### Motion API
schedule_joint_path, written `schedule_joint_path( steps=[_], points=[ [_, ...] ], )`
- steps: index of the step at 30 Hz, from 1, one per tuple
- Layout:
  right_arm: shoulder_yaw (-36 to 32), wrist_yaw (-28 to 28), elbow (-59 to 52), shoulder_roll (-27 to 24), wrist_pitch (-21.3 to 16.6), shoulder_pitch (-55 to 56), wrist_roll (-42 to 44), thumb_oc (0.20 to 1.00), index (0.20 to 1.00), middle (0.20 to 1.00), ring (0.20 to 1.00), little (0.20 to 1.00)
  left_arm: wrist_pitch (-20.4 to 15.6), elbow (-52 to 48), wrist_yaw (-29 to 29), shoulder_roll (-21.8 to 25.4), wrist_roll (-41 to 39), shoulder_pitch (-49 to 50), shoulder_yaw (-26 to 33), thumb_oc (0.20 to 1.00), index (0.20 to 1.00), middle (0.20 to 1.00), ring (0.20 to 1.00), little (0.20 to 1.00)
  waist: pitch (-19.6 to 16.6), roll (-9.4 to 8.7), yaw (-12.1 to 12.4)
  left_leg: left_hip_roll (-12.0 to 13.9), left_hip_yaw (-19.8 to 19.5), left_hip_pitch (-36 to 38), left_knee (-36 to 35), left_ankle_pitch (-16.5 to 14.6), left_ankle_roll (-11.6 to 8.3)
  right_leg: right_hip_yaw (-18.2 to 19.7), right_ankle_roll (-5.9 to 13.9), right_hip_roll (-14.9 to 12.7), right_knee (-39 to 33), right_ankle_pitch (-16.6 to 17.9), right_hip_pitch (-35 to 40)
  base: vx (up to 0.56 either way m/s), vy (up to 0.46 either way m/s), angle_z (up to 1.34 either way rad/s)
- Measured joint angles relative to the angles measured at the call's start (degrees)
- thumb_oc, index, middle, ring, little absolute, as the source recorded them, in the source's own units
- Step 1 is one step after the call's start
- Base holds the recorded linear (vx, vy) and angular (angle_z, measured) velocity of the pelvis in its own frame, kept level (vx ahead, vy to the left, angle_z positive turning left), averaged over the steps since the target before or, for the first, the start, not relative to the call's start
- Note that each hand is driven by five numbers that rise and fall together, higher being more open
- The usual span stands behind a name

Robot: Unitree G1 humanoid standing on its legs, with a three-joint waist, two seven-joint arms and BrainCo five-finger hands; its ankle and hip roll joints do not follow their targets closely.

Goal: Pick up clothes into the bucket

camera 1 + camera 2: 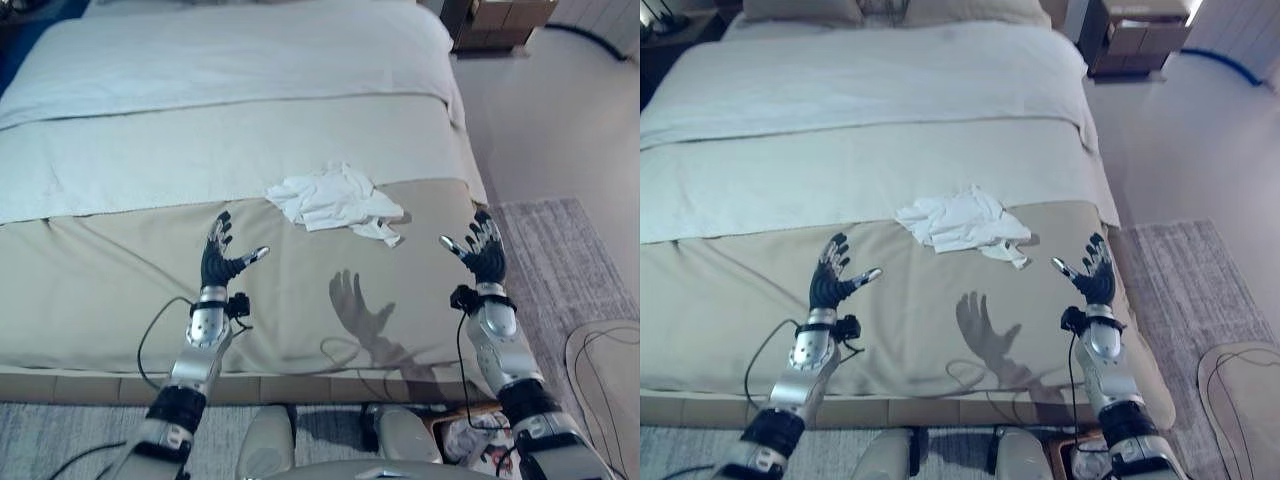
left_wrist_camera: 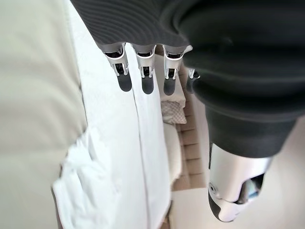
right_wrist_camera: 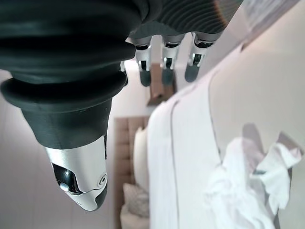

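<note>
A crumpled white garment [image 1: 336, 203] lies on the beige cover of the bed [image 1: 120, 290], ahead of both hands and between them, nearer the right one. The left hand [image 1: 218, 257] hovers above the cover with its fingers straight and spread, thumb out to the side, holding nothing. The right hand [image 1: 482, 250] is raised near the bed's edge, fingers likewise straight and apart, empty. Beyond the right hand, past the bed's far corner, stands a dark nightstand [image 1: 495, 25]. A grey rug [image 1: 560, 260] lies on the floor beside the right hand.
</note>
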Motion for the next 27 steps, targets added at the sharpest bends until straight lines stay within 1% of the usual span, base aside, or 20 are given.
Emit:
schedule_joint_path(
  steps=[1,2,3,4,5,8,11,12,15,17,18,20,22,23,25,27],
  points=[
    [0.54,-0.07,-1.16,-0.55,0.01,-0.16,-0.17,1.0,1.0,1.0,1.0,1.0,0.18,0.14,0.94,0.05,1.23,-1.05,-0.11,1.0,1.0,1.0,1.0,1.0,0.18,1.1,-0.28,0.34,1.75,0.77,-1.9,1.0,1.19,0.74,0.43,0.39,0.58,0.05,-1.46,-0.06,0.16,-0.52],
    [0.75,-0.14,-1.66,-1.13,0.0,-0.37,-0.47,1.0,1.0,1.0,1.0,1.0,0.23,0.29,1.81,0.08,2.14,-2.06,-0.43,1.0,1.0,1.0,1.0,1.0,0.39,2.05,-0.48,0.58,2.57,0.67,-3.16,1.25,1.34,1.25,0.8,0.8,1.12,0.3,-2.86,-0.1,0.196,-0.44],
    [0.69,-0.4,-2.56,-1.54,-0.01,-1.41,-0.47,1.0,1.0,1.0,1.0,1.0,0.36,1.14,2.86,1.26,3.37,-5.69,-1.51,1.0,1.0,1.0,1.0,1.0,1.18,2.33,-0.87,0.31,4.41,-0.71,-4.86,0.71,0.5,2.28,1.11,0.29,2.98,0.5,-6.72,-0.04,0.09,-0.33],
    [0.73,-0.53,-2.6,-1.38,0.0,-2.01,-0.44,1.0,1.0,1.0,1.0,1.0,0.7,1.36,3.38,2.06,4.36,-7.96,-1.82,1.0,1.0,1.0,1.0,1.0,2.05,1.55,-1.43,-0.69,5.09,-1.96,-4.97,1.02,0.91,3.02,1.75,-0.55,3.37,0.96,-8.56,-0.04,0.128,-0.32],
    [1.11,-0.57,-2.54,-1.07,0.18,-2.67,-0.43,1.0,1.0,1.0,1.0,1.0,0.9,1.6,4.21,3.18,4.66,-11.05,-2.47,1.0,1.0,1.0,1.0,1.0,3.23,0.83,-1.39,-1.94,6.44,-3.72,-4.88,1.49,1.17,4.29,2.69,-1.81,3.21,2.12,-10.78,-0.01,0.084,-0.2],
    [2.63,-1.22,-2.19,-0.25,0.55,-2.66,-0.43,1.0,1.0,1.0,1.0,1.0,1.71,2.23,6.12,3.43,8.21,-12.7,-2.63,1.0,1.0,1.0,1.0,1.0,4.2,0.68,-1.65,-3.79,7.68,-4.19,-4.82,1.5,1.22,5.8,3.53,-3.56,2.24,2.9,-11.41,-0.01,0.105,-0.14],
    [3.66,-1.81,-2.18,0.16,0.54,-4.16,-0.44,1.0,1.0,1.0,1.0,1.0,1.88,2.41,8.27,4.7,11.36,-14.24,-2.54,1.0,1.0,1.0,1.0,1.0,4.85,0.57,-1.25,-4.08,7.77,-6.03,-5.33,1.46,1.29,5.8,4.59,-3.76,0.05,4.12,-12.47,0.01,0.059,-0.02],
    [3.69,-1.89,-2.17,0.33,0.54,-4.52,-0.44,1.0,1.0,1.0,1.0,1.0,2.0,2.44,8.51,4.79,11.41,-14.24,-2.52,1.0,1.0,1.0,1.0,1.0,5.09,0.55,-1.28,-4.08,7.79,-6.3,-5.43,1.48,1.31,5.8,4.57,-3.68,-0.36,4.39,-12.63,0.02,0.038,-0.05],
    [3.68,-2.0,-2.17,0.72,0.17,-4.67,-0.41,1.0,1.0,1.0,1.0,1.0,2.7,2.48,9.93,5.01,15.82,-14.61,-2.6,1.0,1.0,1.0,1.0,1.0,5.73,0.23,-1.56,-3.86,7.9,-7.38,-5.76,1.54,1.4,5.76,4.63,-3.32,-1.81,5.13,-13.28,-0.04,0.028,-0.05],
    [3.76,-2.02,-1.97,0.73,-0.4,-4.52,-0.4,1.0,1.0,1.0,1.0,1.0,3.74,4.02,11.37,7.42,20.06,-17.38,-5.11,1.0,1.0,1.0,1.0,1.0,7.0,-0.21,-1.94,-3.58,7.92,-8.4,-5.73,1.55,1.41,5.78,4.62,-3.07,-1.81,5.28,-14.39,-0.03,0.008,-0.03],
    [3.75,-2.06,-1.97,0.69,-0.47,-5.15,-0.4,1.0,1.0,1.0,1.0,1.0,4.2,4.44,12.03,8.14,21.32,-18.37,-5.97,1.0,1.0,1.0,1.0,1.0,7.01,-0.22,-1.97,-3.53,7.89,-9.09,-5.73,1.67,1.58,5.75,4.61,-3.02,-1.8,5.32,-15.04,0.0,0.0,0.0],
    [3.8,-2.17,-0.85,0.71,-0.54,-5.0,-0.37,1.0,1.0,1.0,1.0,1.0,5.66,6.61,13.24,9.82,24.65,-21.67,-7.48,1.0,1.0,1.0,1.0,1.0,7.17,-0.29,-2.76,-3.44,7.88,-10.76,-5.83,1.94,1.91,5.6,4.62,-2.92,-1.81,5.54,-16.78,0.0,0.0,0.0],
    [3.8,-2.16,-0.72,0.44,-0.62,-5.48,-0.28,1.0,1.0,1.0,1.0,1.0,6.93,8.17,14.57,11.82,27.16,-24.85,-8.73,1.0,1.0,1.0,1.0,1.0,8.61,-0.32,-3.13,-3.41,7.69,-11.02,-5.87,2.11,2.06,5.32,4.62,-2.92,-1.8,5.55,-16.85,0.0,-0.026,0.03],
    [3.76,-2.08,-0.79,0.25,-0.98,-4.19,-0.16,1.0,1.0,1.0,1.0,1.0,7.57,8.58,15.6,12.57,28.44,-26.11,-8.89,1.0,1.0,1.0,1.0,1.0,9.21,-0.38,-4.19,-3.4,7.72,-11.1,-5.82,2.13,2.03,5.38,4.63,-2.9,-1.78,5.55,-16.95,0.0,-0.048,0.05],
    [3.75,-1.78,-0.89,-0.12,-1.54,-2.64,-0.16,1.0,1.0,1.0,1.0,1.0,8.61,11.53,16.52,13.85,30.98,-28.83,-9.87,1.0,1.0,1.0,1.0,1.0,9.41,-0.3,-5.1,-3.42,7.44,-11.66,-5.76,2.2,1.95,5.23,4.62,-2.91,-1.75,5.55,-17.32,0.01,-0.069,0.03],
    [3.83,-1.21,-0.86,-0.71,-1.69,-0.73,-0.15,1.0,1.0,1.0,1.0,1.0,9.67,14.68,17.34,14.97,31.46,-31.55,-11.75,1.0,1.0,1.0,1.0,1.0,9.65,-0.32,-6.0,-3.37,7.28,-11.73,-5.51,2.27,1.87,5.26,4.61,-2.75,-1.48,5.54,-17.33,-0.01,-0.109,0.03]
  ],
)
